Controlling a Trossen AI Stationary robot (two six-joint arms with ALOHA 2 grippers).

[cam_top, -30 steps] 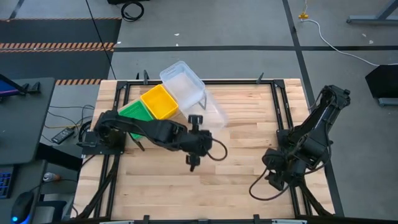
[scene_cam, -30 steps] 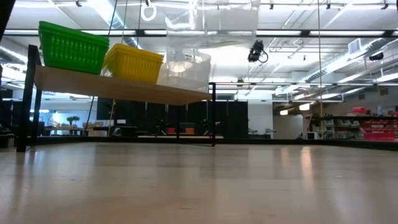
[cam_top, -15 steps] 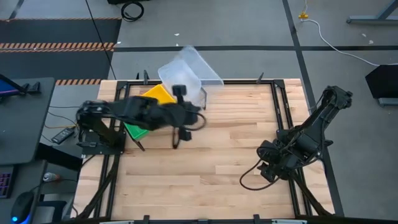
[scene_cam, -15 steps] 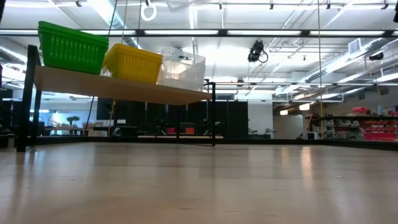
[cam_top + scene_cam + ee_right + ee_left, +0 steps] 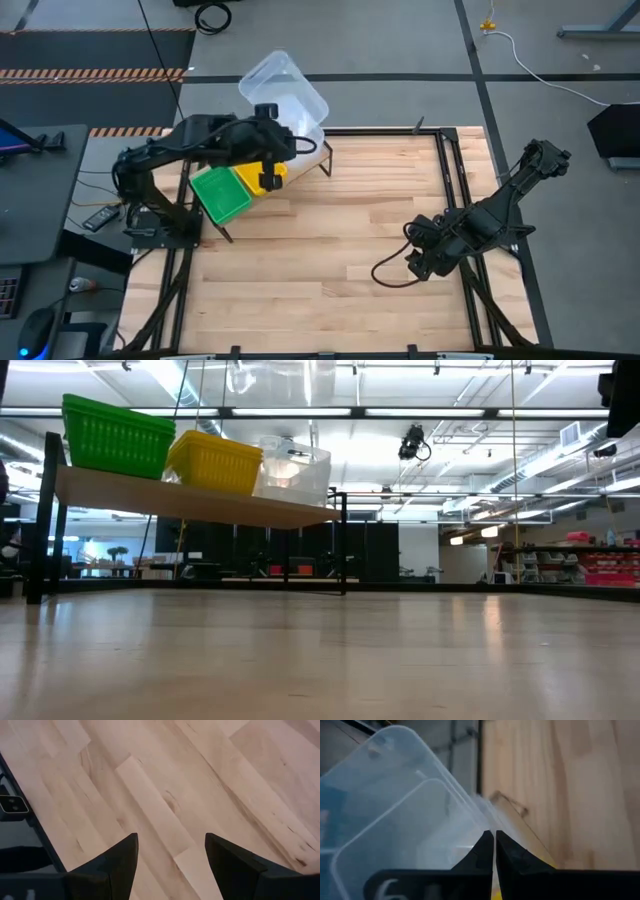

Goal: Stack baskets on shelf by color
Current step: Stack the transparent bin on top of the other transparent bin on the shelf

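The left gripper (image 5: 266,182), fingers pinched shut on a clear basket (image 5: 283,88) at eleven o'clock, should lower it squarely into the clear stack (image 5: 294,470) before letting go. On the shelf (image 5: 190,503) sit three stacks: green basket (image 5: 221,193), yellow basket (image 5: 213,461), clear. The right gripper (image 5: 170,852) waits open and empty at four o'clock

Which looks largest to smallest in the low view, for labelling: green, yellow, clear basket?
1. green basket
2. yellow basket
3. clear basket

Green sits nearest the camera, so true sizes may match.
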